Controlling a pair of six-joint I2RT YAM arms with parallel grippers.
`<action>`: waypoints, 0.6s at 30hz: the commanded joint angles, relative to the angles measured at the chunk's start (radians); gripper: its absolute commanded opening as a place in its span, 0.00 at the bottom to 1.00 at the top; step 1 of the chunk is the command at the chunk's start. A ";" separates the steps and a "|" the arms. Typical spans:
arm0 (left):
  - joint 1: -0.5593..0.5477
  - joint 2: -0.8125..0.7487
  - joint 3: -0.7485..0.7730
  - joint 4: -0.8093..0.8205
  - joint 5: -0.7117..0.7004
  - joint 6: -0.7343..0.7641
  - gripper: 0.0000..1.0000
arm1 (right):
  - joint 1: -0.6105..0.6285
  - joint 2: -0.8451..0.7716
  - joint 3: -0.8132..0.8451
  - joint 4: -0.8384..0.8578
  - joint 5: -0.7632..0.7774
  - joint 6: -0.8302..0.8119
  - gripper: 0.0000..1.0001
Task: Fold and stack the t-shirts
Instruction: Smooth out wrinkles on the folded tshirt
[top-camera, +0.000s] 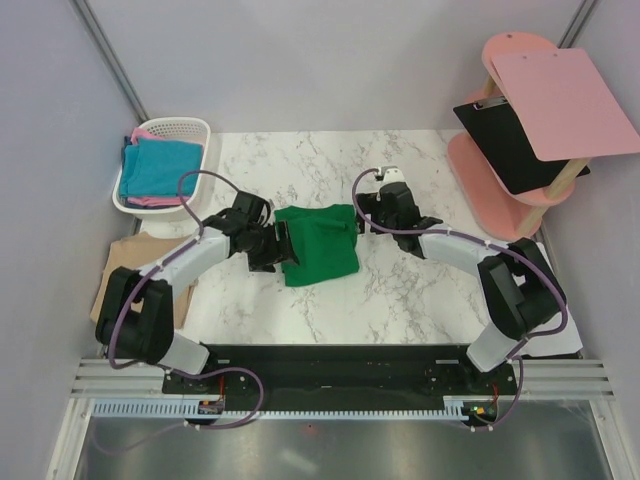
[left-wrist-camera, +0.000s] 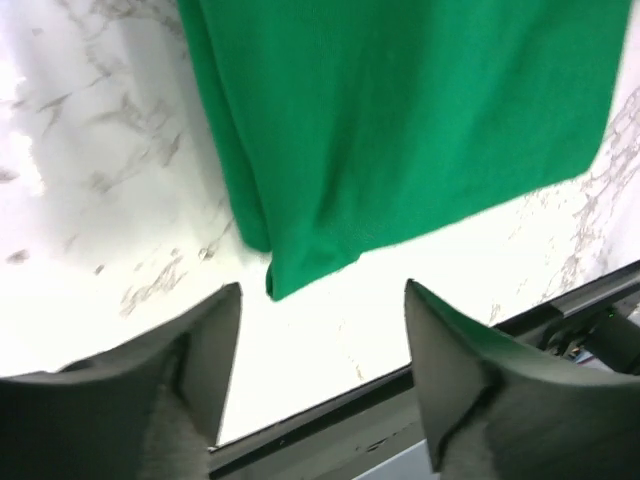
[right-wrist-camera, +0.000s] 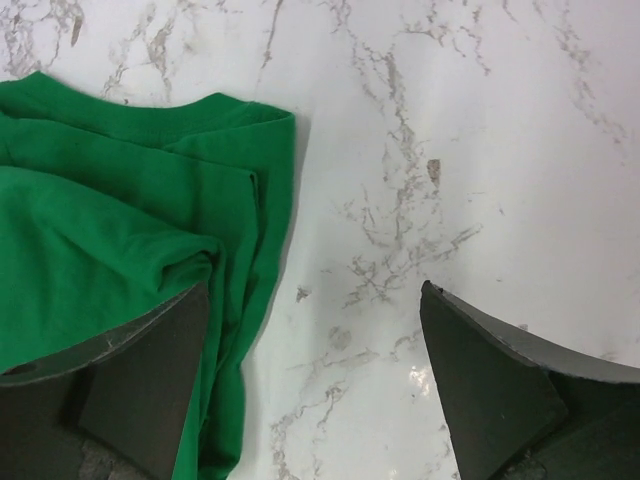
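The green t-shirt (top-camera: 318, 243) is being shown lying folded over at the middle of the surface (top-camera: 400, 290), between both tools. The left tool (left-wrist-camera: 322, 300) is being held wide and empty, with the shirt's corner just beyond its tips. The right tool (right-wrist-camera: 315, 300) is being held wide too, one finger (right-wrist-camera: 150, 380) overlapping the shirt's collar-side edge.

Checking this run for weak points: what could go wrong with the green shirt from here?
The green t-shirt lies rumpled, with loose layers by the open right gripper; a grasp there may catch only one layer. The open left gripper faces just a corner, so closing might miss or drag it crooked.
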 joint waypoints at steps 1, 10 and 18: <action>-0.004 -0.112 0.085 -0.131 -0.125 0.041 0.81 | 0.017 0.044 0.052 0.085 -0.071 -0.038 0.92; -0.001 -0.028 0.231 -0.099 -0.284 0.063 0.93 | 0.032 0.131 0.142 0.160 -0.198 -0.037 0.88; 0.013 0.207 0.349 -0.001 -0.267 0.069 0.86 | 0.039 0.217 0.239 0.136 -0.284 -0.015 0.75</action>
